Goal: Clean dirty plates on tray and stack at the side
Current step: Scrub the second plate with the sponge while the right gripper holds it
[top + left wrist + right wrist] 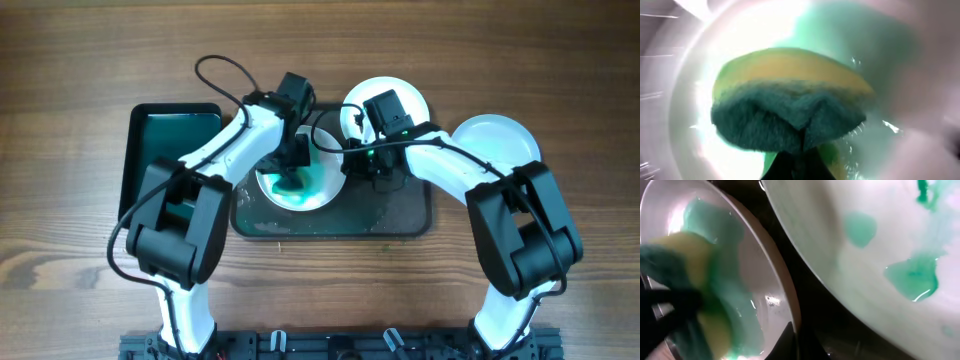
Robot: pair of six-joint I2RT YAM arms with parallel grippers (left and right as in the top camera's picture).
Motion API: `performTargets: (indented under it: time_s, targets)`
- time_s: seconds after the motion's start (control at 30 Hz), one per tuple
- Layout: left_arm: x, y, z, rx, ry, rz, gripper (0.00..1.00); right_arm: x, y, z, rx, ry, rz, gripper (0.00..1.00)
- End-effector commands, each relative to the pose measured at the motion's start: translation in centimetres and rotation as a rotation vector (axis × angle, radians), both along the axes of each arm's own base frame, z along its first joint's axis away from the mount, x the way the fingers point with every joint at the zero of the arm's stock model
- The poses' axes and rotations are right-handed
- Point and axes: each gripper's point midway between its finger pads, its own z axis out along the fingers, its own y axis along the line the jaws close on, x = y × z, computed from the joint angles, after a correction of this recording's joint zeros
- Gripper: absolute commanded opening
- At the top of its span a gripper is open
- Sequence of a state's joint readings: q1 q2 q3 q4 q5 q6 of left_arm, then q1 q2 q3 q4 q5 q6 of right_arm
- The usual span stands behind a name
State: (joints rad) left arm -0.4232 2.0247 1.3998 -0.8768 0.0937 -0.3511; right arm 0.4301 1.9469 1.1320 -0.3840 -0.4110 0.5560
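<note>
The left tool (291, 176) is clenched on a yellow-and-green sponge (790, 100), pressing it into the teal-smeared plate (268, 192) directly beneath it on the tray (400, 215). The right tool (352, 165) reaches that plate's rim; whether it grips, I cannot tell. A second plate (418, 100) lies just behind the right tool, and a third plate (497, 140) on the table (80, 60) at its outer side

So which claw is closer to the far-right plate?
Right. The right claw is left of that plate; the left claw, gripping a sponge, is farther left on the green-smeared plate.
</note>
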Motion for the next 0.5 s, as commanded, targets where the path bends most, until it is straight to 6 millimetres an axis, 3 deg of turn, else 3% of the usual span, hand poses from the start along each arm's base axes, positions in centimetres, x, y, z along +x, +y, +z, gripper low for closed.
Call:
performTargets:
  time_s: [0.0, 0.17, 0.3, 0.47]
  targets:
    - [-2.6, -7.3, 1.1, -0.381, 0.084, -0.223, 0.04, -0.9, 0.2, -1.0, 0.001, 0.029, 0.024, 0.04]
    - [0.8, -7.6, 1.1, -0.351, -0.074, -0.235, 0.04, -1.0, 0.2, -1.0, 0.000, 0.030, 0.024, 0.04]
    - [4.2, -2.9, 0.0, -0.065, -0.206, -0.106, 0.04, -1.1, 0.1, -1.1, -0.005, 0.036, 0.027, 0.04]
    - [6.5, 3.7, -0.1, 0.204, -0.299, 0.083, 0.04, -1.2, 0.1, -1.1, -0.005, 0.036, 0.030, 0.04]
